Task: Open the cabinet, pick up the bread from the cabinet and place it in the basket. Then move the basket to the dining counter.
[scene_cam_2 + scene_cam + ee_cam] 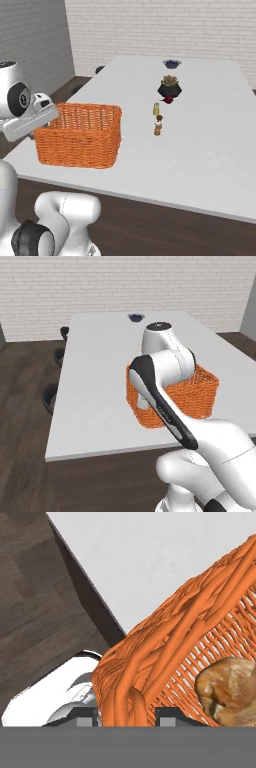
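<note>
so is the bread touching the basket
Touching. The hand view shows the bread lying inside the basket, resting against its woven wall with no gap.

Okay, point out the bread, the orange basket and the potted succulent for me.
bread [227, 689], hand view, on its golden-brown top.
orange basket [82, 137], right base view, on its near woven wall.
potted succulent [169, 88], right base view, on its black pot.
</note>
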Controlling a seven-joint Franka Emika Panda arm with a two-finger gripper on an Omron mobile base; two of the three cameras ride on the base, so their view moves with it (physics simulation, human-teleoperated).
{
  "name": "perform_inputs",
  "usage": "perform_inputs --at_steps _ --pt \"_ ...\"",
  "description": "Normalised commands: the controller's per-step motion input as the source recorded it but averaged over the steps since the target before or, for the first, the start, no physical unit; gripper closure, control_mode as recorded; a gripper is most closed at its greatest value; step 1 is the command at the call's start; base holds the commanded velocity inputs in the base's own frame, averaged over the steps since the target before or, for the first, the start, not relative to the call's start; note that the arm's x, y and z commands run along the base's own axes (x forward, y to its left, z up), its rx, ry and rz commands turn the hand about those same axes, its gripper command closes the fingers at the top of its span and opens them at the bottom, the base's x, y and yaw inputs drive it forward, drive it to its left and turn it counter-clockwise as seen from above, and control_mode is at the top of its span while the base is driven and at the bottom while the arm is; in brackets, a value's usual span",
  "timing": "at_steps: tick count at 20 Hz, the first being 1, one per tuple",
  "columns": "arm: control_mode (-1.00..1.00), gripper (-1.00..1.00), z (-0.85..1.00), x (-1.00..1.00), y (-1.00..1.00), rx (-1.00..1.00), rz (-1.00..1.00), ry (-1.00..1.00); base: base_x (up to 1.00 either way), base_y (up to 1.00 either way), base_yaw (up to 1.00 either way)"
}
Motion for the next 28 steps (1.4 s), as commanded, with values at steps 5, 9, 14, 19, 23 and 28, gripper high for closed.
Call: perform_inputs --at_steps 5,9,14,19,23,28 --pt "-1.0 1.0 -0.76 1.0 0.02 0.0 0.0 0.11 0.0 0.0 0.0" --pt "-1.0 1.0 -0.93 1.0 0.0 0.0 0.0 0.1 0.0 0.0 0.0" --pt "-1.0 1.0 -0.99 1.0 0.0 0.0 0.0 0.12 0.0 0.0 0.0" --pt "-1.0 1.0 -1.0 1.0 0.0 0.0 0.0 0.09 0.0 0.0 0.0" --pt "-1.0 -1.0 -0.73 0.68 0.0 0.0 0.0 0.03 0.0 0.0 0.0" --pt "-1.0 -1.0 0.28 -0.08 0.05 0.0 0.0 0.0 0.0 0.0 0.0"
